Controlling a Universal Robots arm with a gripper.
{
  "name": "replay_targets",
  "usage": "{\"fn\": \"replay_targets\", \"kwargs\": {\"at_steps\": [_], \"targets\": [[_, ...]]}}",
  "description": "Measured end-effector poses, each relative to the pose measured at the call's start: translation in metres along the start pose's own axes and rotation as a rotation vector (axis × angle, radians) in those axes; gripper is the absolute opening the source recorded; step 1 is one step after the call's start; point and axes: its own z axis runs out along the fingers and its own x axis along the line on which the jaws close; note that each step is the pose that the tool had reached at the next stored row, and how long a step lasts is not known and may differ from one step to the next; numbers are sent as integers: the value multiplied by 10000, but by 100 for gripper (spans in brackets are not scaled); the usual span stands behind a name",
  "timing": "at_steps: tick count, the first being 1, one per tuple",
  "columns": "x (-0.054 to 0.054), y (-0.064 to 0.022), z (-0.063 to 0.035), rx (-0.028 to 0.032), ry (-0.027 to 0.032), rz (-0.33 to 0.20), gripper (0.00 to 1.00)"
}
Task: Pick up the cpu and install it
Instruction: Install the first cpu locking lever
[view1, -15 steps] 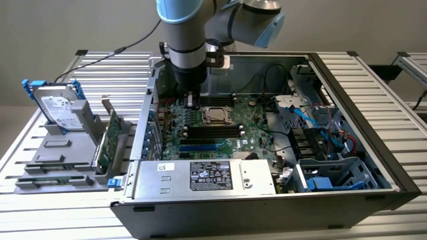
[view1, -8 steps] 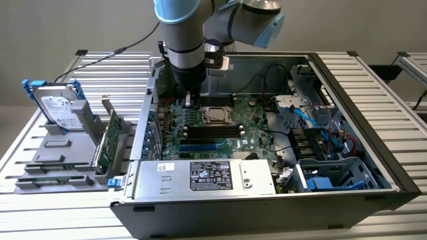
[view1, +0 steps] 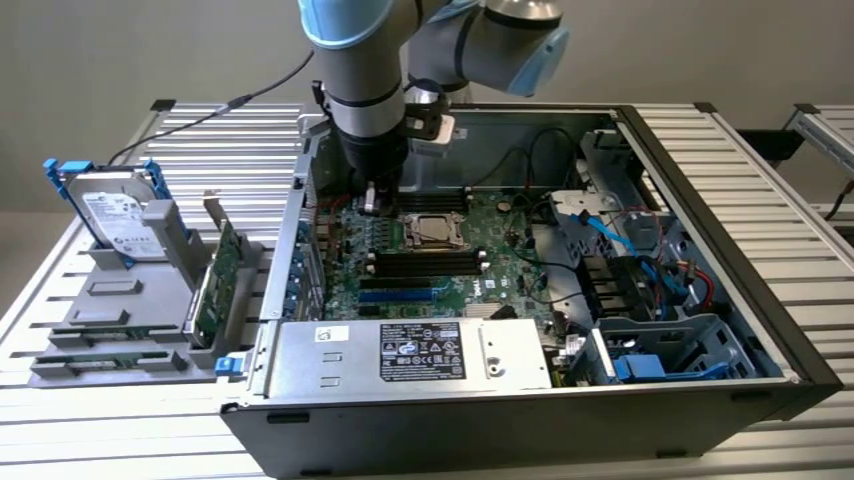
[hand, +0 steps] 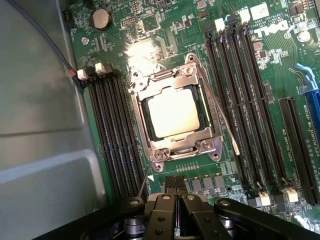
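**Robot hand closed and empty beside a cpu lying in its socket**

A slatted aluminium tabletop carries an open black computer case lying on its side. A green motherboard covers the floor of the case, glossy and crowded with small parts. Long black plastic memory slots run in rows on both sides of a square socket frame of bright stamped steel. A thin wire lever lies along one side of the frame. The cpu lies flat inside the frame, near the middle of the board. It is a small square chip with a dull, pale silver lid and softened corners. Whether the frame is clamped down on it cannot be told.

The hand hangs low over the board just beside the socket. Its two black metal fingers are pressed together with nothing between them, clear of the chip.

The chip looks light and rigid. Its smooth metal lid is probably slippery, and the contacts beneath it are likely delicate. The safest hold would be on two opposite edges of the lid, kept level and squeezed gently.
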Motion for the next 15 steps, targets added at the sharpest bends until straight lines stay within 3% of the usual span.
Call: {"fn": "replay_targets", "kwargs": {"at_steps": [7,8,9,14,15], "targets": [[-4,-11,1,-214,-38,955,11],[-5,-15,-1,-230,-27,1066,11],[-7,-20,-1,-228,30,1150,11],[-12,-44,-5,-122,541,1533,11],[-16,-60,-11,-75,848,1835,11]]}}
